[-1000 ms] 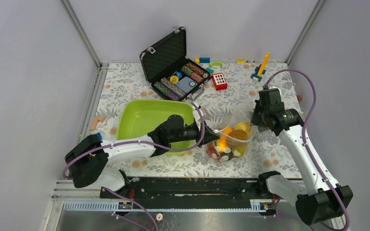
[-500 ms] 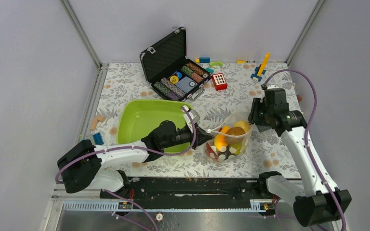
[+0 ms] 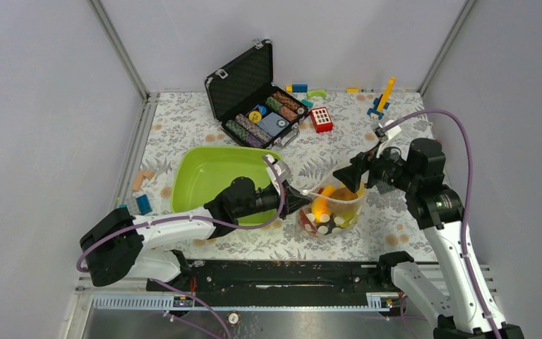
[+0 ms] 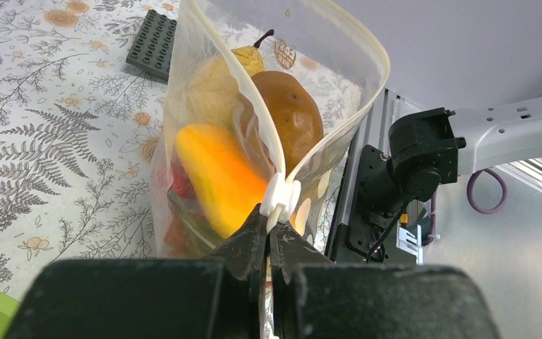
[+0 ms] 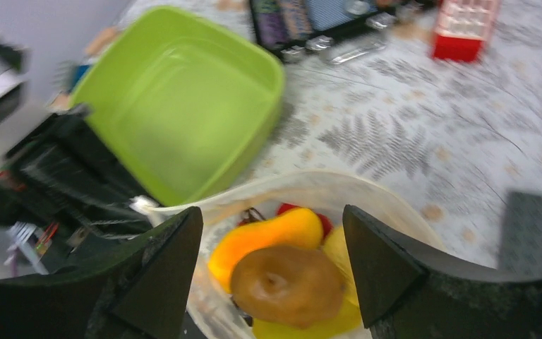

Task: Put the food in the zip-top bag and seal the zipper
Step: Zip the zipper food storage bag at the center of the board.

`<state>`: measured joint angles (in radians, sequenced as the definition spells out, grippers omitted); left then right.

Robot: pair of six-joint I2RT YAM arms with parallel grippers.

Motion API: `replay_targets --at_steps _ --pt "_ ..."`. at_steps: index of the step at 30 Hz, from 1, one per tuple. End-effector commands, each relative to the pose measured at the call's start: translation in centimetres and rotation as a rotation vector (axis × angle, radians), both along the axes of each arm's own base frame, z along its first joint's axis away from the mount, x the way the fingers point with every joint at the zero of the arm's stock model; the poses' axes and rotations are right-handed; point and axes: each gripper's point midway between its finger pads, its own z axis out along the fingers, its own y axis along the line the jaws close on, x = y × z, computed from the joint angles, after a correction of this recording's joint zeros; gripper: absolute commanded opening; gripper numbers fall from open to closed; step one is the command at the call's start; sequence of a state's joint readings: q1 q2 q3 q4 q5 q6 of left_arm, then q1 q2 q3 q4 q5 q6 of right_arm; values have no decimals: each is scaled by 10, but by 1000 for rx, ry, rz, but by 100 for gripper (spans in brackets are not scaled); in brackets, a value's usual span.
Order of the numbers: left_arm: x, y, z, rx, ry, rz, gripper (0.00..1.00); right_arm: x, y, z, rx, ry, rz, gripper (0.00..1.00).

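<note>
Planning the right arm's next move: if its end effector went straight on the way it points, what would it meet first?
The right end effector would probably meet the open rim of the bag, then the brown fruit inside; depth is unclear.

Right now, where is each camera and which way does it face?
Top external: above and behind the arm bases, looking down on the table; both arms show.
Left wrist: on the left arm, looking along the shut left hand pinching the zipper of the bag.
Right wrist: on the right arm, looking down between the fingers of the open right hand into the bag.
Shared: all three show the bag of food; top and right wrist share the green tray.
</note>
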<state>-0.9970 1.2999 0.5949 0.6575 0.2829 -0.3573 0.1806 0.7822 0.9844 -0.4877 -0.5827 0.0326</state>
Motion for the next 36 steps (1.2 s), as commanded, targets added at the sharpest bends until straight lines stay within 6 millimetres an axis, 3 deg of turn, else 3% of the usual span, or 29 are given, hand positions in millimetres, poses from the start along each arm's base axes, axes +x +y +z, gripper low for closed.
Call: replay_targets --at_steps 1,5,11,18,27,30,34,36 --pt "-6 4 41 -101 -101 -17 0 -35 55 27 31 -200 432 84" --pt "-7 5 43 -72 -108 -23 0 -47 80 7 -154 -261 606 84" --pt "-12 3 45 -79 -110 -58 0 -41 95 -1 -176 -285 705 81" --pt "-15 2 45 -66 -104 -73 0 -49 107 -11 -189 -298 813 75" --pt "-11 6 44 -39 -120 -46 0 -36 113 -30 -236 -221 793 66" --pt "-10 7 44 -35 -129 -44 0 -36 115 -35 -247 -192 813 60" --pt "-10 7 45 -36 -134 -42 0 -43 116 -37 -242 -186 850 39" --pt "-9 7 44 -34 -131 -35 0 -47 115 -38 -241 -179 868 35"
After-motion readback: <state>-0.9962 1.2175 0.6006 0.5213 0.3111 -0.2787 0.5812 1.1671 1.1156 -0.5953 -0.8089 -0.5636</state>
